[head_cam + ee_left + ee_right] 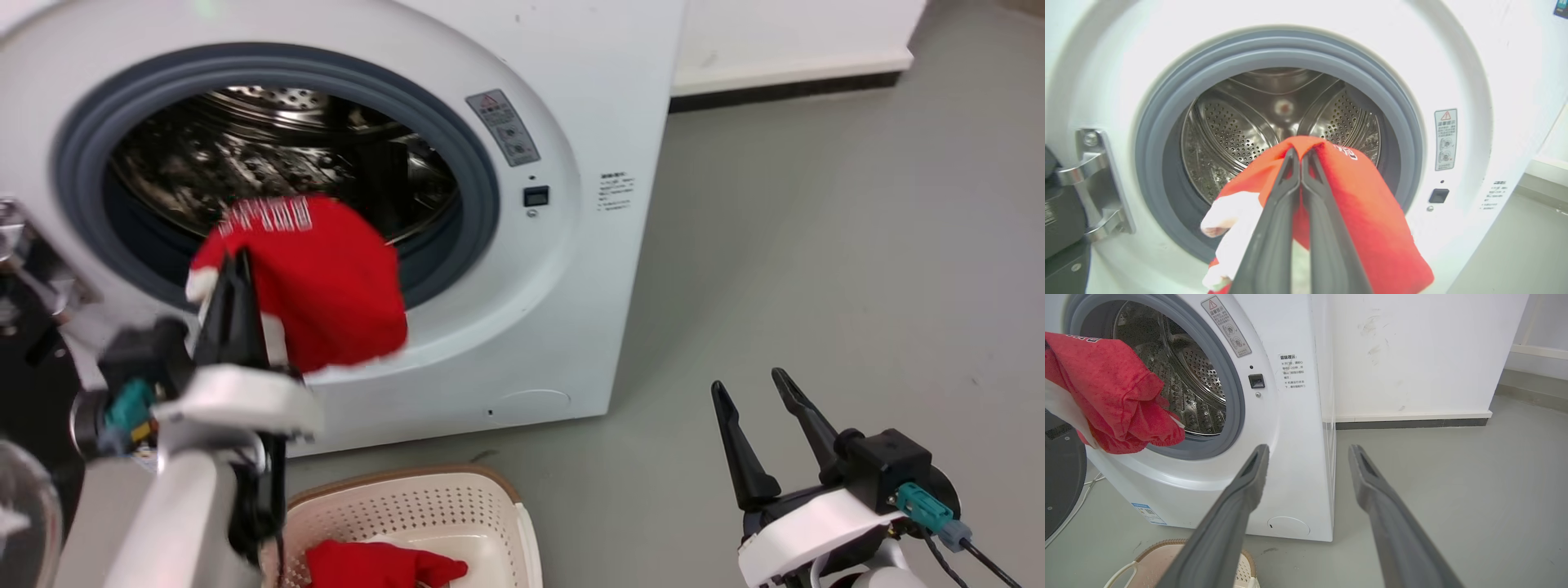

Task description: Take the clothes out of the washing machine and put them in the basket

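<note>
The clothes (335, 278), a red jersey with white lettering and trim, hang in front of the washing machine (571, 122) porthole, clear of the steel drum. My left gripper (237, 261) is shut on the top fold. In the left wrist view the closed left gripper (1300, 153) pinches the clothes (1363, 204), which drape down both sides before the drum. The basket (408, 475) stands on the floor directly below, with a piece of red fabric (367, 563) inside. My right gripper (747, 381) stands open and empty at the lower right, away from the machine.
The black-framed door (24, 367) stands open at the left, its metal hinge (1094, 183) beside the porthole. A white wall with a baseboard (784, 73) runs behind. Grey floor (816, 286) stretches right of the machine. The right wrist view shows the clothes (1110, 396) and the basket (1159, 543) rim.
</note>
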Motion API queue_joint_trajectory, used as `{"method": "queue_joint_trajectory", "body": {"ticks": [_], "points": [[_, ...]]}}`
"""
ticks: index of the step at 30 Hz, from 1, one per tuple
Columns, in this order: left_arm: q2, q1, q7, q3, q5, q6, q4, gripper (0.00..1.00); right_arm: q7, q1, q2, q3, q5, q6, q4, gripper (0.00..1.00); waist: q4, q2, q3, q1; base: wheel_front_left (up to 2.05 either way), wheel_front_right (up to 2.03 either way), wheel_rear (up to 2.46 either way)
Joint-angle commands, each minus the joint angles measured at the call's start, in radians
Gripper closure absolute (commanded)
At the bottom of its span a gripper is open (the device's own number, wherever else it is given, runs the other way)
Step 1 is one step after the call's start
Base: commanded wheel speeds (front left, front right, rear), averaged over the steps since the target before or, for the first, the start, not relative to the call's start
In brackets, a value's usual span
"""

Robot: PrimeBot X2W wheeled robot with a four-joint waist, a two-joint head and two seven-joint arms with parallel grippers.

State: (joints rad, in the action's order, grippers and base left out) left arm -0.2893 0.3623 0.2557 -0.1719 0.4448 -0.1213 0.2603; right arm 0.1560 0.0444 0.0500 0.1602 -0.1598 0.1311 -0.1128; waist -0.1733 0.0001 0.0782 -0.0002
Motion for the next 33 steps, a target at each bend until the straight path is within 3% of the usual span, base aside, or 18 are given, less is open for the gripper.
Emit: {"method": "queue_joint_trajectory", "body": {"ticks": [1,7,13,28,33], "points": [[0.004,-0.062,-0.009,-0.002,0.000,-0.021,-0.052,1.00,-0.006,-0.014,0.001,-0.002,0.006,-0.001,0.010,0.00,0.022,-0.0001,-0.017,0.0002,0.00,0.00,0.00],[0.038,-0.240,-0.060,-0.054,0.003,-0.059,-0.176,1.00,-0.025,-0.032,0.001,-0.019,0.020,-0.001,0.034,0.00,0.062,-0.0001,-0.017,0.0002,0.00,0.00,0.00],[0.096,-0.314,-0.070,-0.112,0.036,-0.033,-0.087,1.00,-0.042,0.000,0.001,-0.028,0.044,-0.001,0.074,0.00,0.104,-0.0001,0.073,0.0002,0.00,0.00,0.00],[0.148,-0.005,-0.014,-0.145,0.062,0.119,0.482,1.00,-0.030,0.133,0.001,0.005,0.074,-0.001,0.120,0.00,0.100,-0.0001,0.414,0.0002,0.00,0.00,0.00],[0.166,0.129,-0.003,-0.116,0.089,0.146,0.680,1.00,-0.017,0.181,0.001,0.023,0.079,-0.001,0.123,0.00,0.086,-0.0001,0.520,0.0002,0.00,0.00,0.00]]}}
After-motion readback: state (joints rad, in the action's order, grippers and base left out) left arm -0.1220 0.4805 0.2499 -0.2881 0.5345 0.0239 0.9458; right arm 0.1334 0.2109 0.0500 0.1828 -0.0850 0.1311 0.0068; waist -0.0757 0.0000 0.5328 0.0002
